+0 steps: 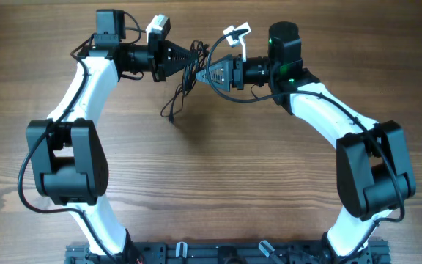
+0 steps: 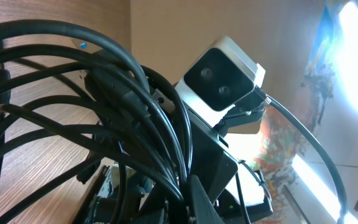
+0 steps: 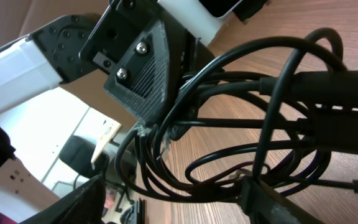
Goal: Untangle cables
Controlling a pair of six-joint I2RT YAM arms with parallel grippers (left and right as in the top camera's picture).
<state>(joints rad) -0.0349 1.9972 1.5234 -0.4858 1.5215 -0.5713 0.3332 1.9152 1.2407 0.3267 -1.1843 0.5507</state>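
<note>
The brown wood table (image 1: 218, 176) is the biggest thing. Two white and black arms reach over it to the far middle. The left arm (image 1: 86, 81) comes in from the left and the right arm (image 1: 328, 110) comes in from the right. Their claws nearly meet, tip to tip.

The left gripper (image 1: 182, 62) is closed tight on the cables (image 1: 191, 70). The right gripper (image 1: 205, 73) has its fingers wide apart, with loops of cord lying loose between them.

The cables are a messy black bunch held up between the two claws. One thin cord hangs down from the bunch, and its small end (image 1: 171, 117) hangs over the table, nearer than the claws.
</note>
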